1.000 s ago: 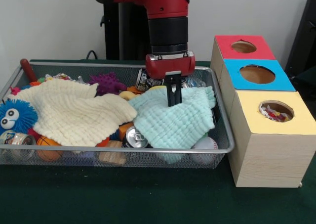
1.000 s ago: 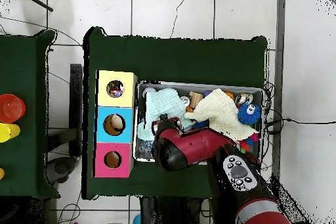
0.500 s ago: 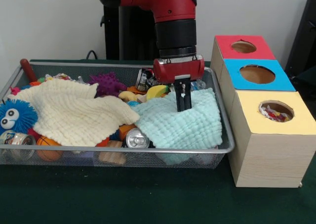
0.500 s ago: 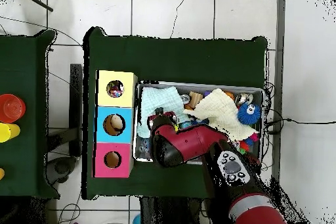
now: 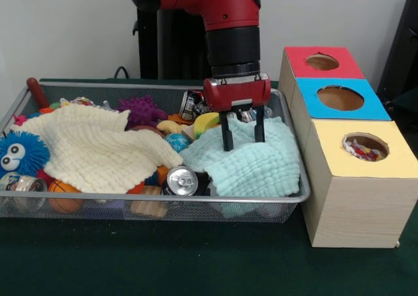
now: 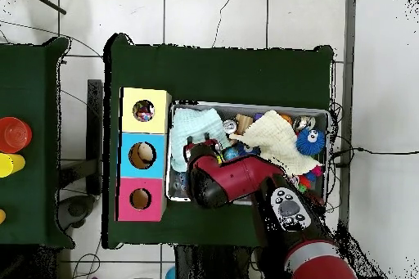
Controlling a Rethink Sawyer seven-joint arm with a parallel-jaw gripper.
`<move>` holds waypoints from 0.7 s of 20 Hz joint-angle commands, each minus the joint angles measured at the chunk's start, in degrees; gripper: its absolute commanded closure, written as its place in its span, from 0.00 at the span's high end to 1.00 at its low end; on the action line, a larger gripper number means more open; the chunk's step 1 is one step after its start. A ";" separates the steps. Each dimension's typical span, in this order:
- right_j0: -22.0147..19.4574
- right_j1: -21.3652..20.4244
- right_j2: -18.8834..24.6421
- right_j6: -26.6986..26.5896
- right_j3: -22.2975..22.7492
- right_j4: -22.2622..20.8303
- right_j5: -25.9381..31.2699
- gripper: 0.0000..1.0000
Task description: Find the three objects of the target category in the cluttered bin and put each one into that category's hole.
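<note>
The wire-mesh bin (image 5: 157, 201) (image 6: 323, 114) holds clutter. The mint-green waffle cloth (image 5: 251, 165) (image 6: 196, 124) lies at its end nearest the boxes. My gripper (image 5: 243, 134) stands open just over it, fingers spread, tips on or near the cloth's middle. The cream waffle cloth (image 5: 98, 149) (image 6: 274, 138) lies spread over the bin's other half. The confetti cloth (image 5: 361, 152) shows inside the yellow-topped hole (image 5: 366, 146) (image 6: 143, 111). In the overhead view part of the gripper shows at the arm's end.
Blue-topped (image 5: 340, 98) and red-topped (image 5: 322, 62) holes sit beyond the yellow one. The bin also holds a blue fuzzy ball with eyes (image 5: 19, 153), a purple spiky toy (image 5: 140, 110), a drink can (image 5: 181, 180) and an orange ball (image 5: 62, 195).
The gripper was shut on the mint-green cloth and dragged it toward the boxes. Now the fingers have opened and let the cloth go; it lies flatter against the bin's end.
</note>
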 commanded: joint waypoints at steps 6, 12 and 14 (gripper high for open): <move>1.83 2.34 -1.35 3.89 -6.13 -2.24 -5.84 1.00; 2.19 4.69 -1.81 4.15 -7.50 -2.33 -10.43 1.00; 1.69 5.29 -1.09 4.16 -7.65 -2.65 -11.52 1.00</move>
